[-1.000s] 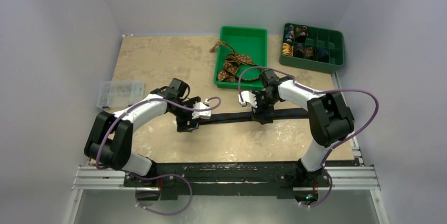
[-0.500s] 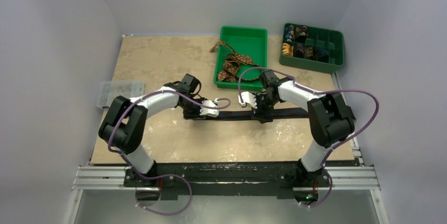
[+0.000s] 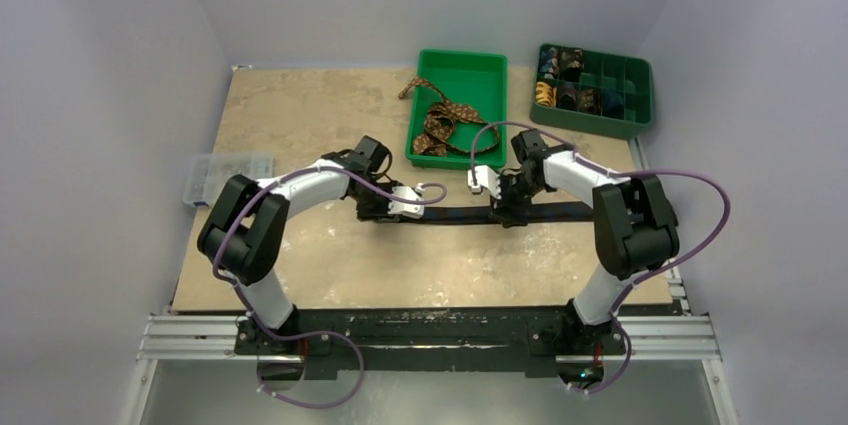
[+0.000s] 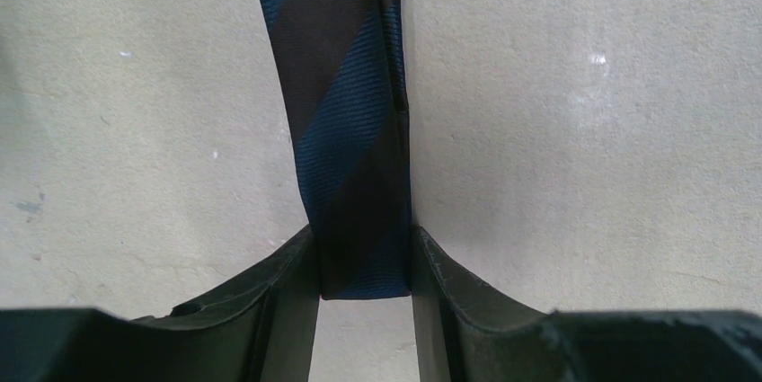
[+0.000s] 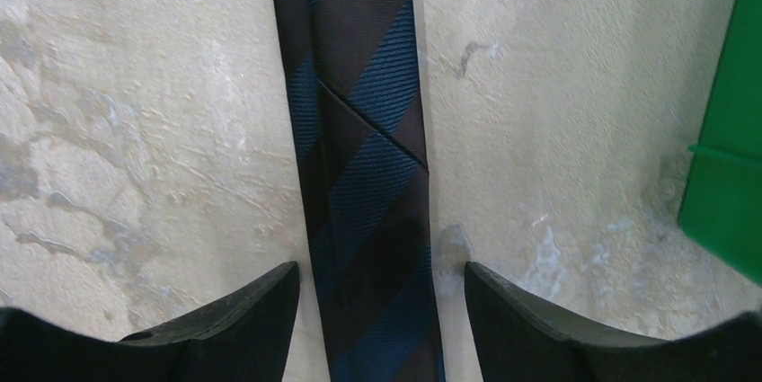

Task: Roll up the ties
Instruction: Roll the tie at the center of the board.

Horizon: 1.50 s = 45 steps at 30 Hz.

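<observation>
A dark navy and black striped tie lies flat in a line across the middle of the table. My left gripper is at its left end. In the left wrist view the fingers press both edges of the tie's narrow end, so the left gripper is shut on it. My right gripper stands over the tie further right. It is open and straddles the tie with a gap on each side. A brown patterned tie lies loose in the green tray, spilling over its left rim.
A green compartment box with several rolled ties in it stands at the back right. A clear plastic box sits at the table's left edge. The green tray's edge shows close to the right gripper. Purple cables loop over both arms.
My left gripper has moved right and farther back, and has shut on the tie's left end. The right gripper has shifted slightly right and its jaws have narrowed.
</observation>
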Motion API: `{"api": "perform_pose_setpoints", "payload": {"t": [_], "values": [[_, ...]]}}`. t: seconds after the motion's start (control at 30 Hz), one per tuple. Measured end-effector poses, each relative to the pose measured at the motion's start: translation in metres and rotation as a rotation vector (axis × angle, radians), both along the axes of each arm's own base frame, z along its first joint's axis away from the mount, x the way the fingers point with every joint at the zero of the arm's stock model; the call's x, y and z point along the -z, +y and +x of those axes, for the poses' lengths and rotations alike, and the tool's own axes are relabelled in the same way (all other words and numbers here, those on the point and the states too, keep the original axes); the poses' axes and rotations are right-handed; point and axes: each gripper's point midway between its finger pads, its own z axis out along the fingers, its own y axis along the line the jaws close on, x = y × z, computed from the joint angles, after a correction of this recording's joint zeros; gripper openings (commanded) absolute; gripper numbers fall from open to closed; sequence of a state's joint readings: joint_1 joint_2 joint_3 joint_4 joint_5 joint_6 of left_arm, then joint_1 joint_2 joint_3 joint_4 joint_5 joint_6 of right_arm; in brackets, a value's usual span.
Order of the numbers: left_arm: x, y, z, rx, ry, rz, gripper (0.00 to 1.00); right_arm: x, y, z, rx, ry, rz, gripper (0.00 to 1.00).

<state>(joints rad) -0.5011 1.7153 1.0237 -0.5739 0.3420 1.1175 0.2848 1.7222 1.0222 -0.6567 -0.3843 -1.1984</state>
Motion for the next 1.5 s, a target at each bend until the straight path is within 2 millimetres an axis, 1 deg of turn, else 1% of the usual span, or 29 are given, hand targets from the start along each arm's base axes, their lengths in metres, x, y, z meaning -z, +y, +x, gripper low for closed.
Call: {"api": "perform_pose_setpoints", "payload": {"t": [0.27, 0.33, 0.4, 0.43, 0.53, 0.57, 0.63, 0.67, 0.7, 0.77, 0.87, 0.9, 0.93, 0.97, 1.0, 1.07, 1.13, 1.2, 1.23, 1.27, 1.3, 1.33, 1.37, 1.4, 1.43, 1.5], "values": [[-0.003, -0.019, 0.0, 0.016, 0.006, -0.001, 0.38, -0.001, -0.015, 0.004, 0.01, -0.034, -0.005, 0.64], [-0.004, -0.024, 0.0, 0.017, 0.008, 0.0, 0.42, -0.001, -0.019, 0.005, 0.009, -0.044, -0.009, 0.65], [-0.003, -0.028, 0.002, 0.012, 0.008, 0.004, 0.56, -0.002, -0.022, 0.006, 0.01, -0.055, -0.014, 0.71], [-0.003, -0.029, 0.002, 0.01, 0.009, 0.004, 0.61, -0.002, -0.025, 0.007, 0.012, -0.063, -0.019, 0.75], [-0.003, -0.03, 0.002, -0.023, 0.018, 0.0, 0.75, -0.004, -0.033, 0.013, 0.023, -0.098, -0.033, 0.85], [-0.004, -0.03, 0.002, -0.04, 0.026, -0.008, 0.84, -0.005, -0.036, 0.015, 0.027, -0.107, -0.039, 0.88], [-0.009, -0.029, 0.003, -0.084, 0.044, -0.037, 0.97, -0.007, -0.04, 0.018, 0.033, -0.127, -0.05, 0.93], [-0.015, -0.028, 0.004, -0.111, 0.049, -0.061, 0.99, -0.008, -0.042, 0.019, 0.035, -0.132, -0.056, 0.96], [-0.023, -0.027, 0.006, -0.143, 0.05, -0.09, 1.0, -0.009, -0.044, 0.02, 0.038, -0.139, -0.065, 0.98], [-0.049, -0.025, 0.012, -0.212, 0.037, -0.169, 1.0, -0.013, -0.05, 0.021, 0.044, -0.15, -0.086, 0.99], [-0.111, -0.016, 0.023, -0.349, -0.031, -0.329, 1.0, -0.028, -0.053, 0.018, 0.064, -0.168, -0.085, 0.99], [-0.138, -0.011, 0.028, -0.414, -0.054, -0.401, 1.0, -0.04, -0.052, 0.019, 0.081, -0.188, -0.072, 0.99], [-0.161, -0.006, 0.031, -0.463, -0.076, -0.459, 1.0, -0.053, -0.05, 0.022, 0.097, -0.213, -0.053, 0.99], [-0.192, 0.003, 0.035, -0.546, -0.101, -0.546, 1.0, -0.073, -0.045, 0.028, 0.123, -0.252, -0.017, 0.99], [-0.212, 0.01, 0.038, -0.604, -0.118, -0.602, 1.0, -0.09, -0.041, 0.033, 0.153, -0.284, 0.016, 0.99], [-0.254, 0.032, 0.042, -0.804, -0.141, -0.719, 1.0, -0.137, -0.03, 0.054, 0.29, -0.379, 0.128, 0.99], [-0.283, 0.052, 0.045, -0.993, -0.151, -0.782, 1.0, -0.182, -0.019, 0.072, 0.414, -0.454, 0.255, 0.99], [-0.302, 0.06, 0.046, -1.089, -0.129, -0.824, 1.0, -0.22, -0.007, 0.084, 0.477, -0.47, 0.372, 0.99], [-0.305, 0.061, 0.046, -1.112, -0.112, -0.834, 1.0, -0.232, -0.001, 0.088, 0.497, -0.459, 0.418, 0.99], [-0.304, 0.061, 0.044, -1.135, -0.079, -0.838, 1.0, -0.244, 0.008, 0.093, 0.514, -0.425, 0.471, 0.99], [-0.298, 0.059, 0.041, -1.158, -0.034, -0.835, 1.0, -0.253, 0.018, 0.099, 0.523, -0.387, 0.518, 0.99], [-0.29, 0.056, 0.037, -1.179, 0.023, -0.827, 1.0, -0.258, 0.029, 0.105, 0.529, -0.334, 0.564, 0.99], [-0.282, 0.053, 0.034, -1.199, 0.074, -0.819, 0.99, -0.258, 0.039, 0.11, 0.534, -0.284, 0.593, 0.99], [-0.268, 0.05, 0.029, -1.234, 0.146, -0.796, 0.97, -0.252, 0.051, 0.113, 0.542, -0.214, 0.625, 0.99], [-0.256, 0.048, 0.025, -1.259, 0.198, -0.774, 0.97, -0.241, 0.062, 0.112, 0.554, -0.141, 0.643, 0.99], [-0.227, 0.043, 0.017, -1.299, 0.326, -0.719, 0.99, -0.207, 0.084, 0.099, 0.582, 0.027, 0.641, 0.98]]}}
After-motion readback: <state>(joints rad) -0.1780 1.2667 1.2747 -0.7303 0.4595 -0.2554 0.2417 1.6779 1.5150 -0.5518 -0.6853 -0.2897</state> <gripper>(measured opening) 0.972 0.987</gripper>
